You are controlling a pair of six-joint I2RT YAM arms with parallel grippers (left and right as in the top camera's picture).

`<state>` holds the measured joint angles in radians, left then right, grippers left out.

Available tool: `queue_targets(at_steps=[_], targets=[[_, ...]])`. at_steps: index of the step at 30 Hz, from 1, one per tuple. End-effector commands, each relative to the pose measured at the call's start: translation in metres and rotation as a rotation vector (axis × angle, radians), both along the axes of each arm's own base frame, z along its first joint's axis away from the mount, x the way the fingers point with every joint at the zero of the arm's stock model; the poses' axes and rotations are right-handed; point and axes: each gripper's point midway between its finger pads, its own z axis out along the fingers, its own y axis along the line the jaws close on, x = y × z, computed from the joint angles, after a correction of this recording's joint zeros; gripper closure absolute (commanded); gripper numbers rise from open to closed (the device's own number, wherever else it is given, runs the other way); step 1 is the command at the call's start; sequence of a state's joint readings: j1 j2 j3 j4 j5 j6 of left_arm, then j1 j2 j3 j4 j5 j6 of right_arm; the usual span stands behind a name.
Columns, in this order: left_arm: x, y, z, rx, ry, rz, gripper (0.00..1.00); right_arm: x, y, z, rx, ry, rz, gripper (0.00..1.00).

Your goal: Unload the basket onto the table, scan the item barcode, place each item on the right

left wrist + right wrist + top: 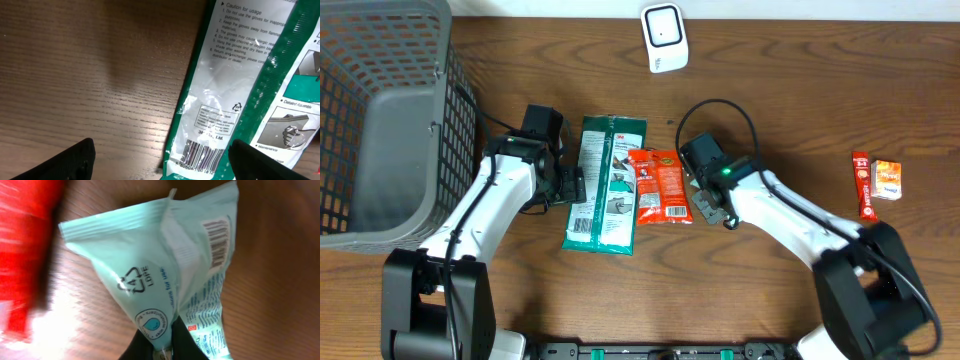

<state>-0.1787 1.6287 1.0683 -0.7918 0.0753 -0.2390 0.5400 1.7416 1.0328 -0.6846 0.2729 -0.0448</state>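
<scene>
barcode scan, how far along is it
Done: the right gripper is shut on the edge of a mint sachet, its barcode showing in the wrist view. In hand: that pinch, beside the orange packet. Left: bringing the barcode to the white scanner at the table's far edge. The left gripper is open over the green glove pack, holding nothing.

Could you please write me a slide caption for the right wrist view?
Right gripper pinches the edge of a pale teal packet, its barcode showing, red packet blurred alongside.
</scene>
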Motion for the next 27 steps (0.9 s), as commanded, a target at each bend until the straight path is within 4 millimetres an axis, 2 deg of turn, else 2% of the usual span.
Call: queue_targets(at_steps=[1,3,7,11,15,22,27], targets=[[0.001,0.001,0.001,0.008,-0.004,0.005,0.14,0.002,0.014,0.025,0.099,-0.047,-0.010,0.87],[0.001,0.001,0.001,0.008,-0.004,0.004,0.14,-0.002,0.018,0.023,0.118,-0.028,-0.004,0.83],[0.001,0.001,0.001,0.007,-0.004,0.004,0.14,-0.006,0.012,0.013,0.092,-0.007,-0.008,0.82],[0.001,0.001,0.001,0.008,-0.004,0.004,0.14,-0.009,0.014,0.004,0.085,0.014,-0.008,0.66],[0.001,0.001,0.001,0.008,-0.004,0.004,0.14,-0.013,0.021,0.003,0.115,0.028,-0.018,0.65],[0.001,0.001,0.001,0.007,-0.004,0.005,0.14,-0.014,0.019,0.001,0.101,0.032,-0.030,0.66],[0.001,0.001,0.001,0.008,-0.004,0.005,0.14,-0.016,0.017,-0.009,0.079,0.055,-0.031,0.66]])
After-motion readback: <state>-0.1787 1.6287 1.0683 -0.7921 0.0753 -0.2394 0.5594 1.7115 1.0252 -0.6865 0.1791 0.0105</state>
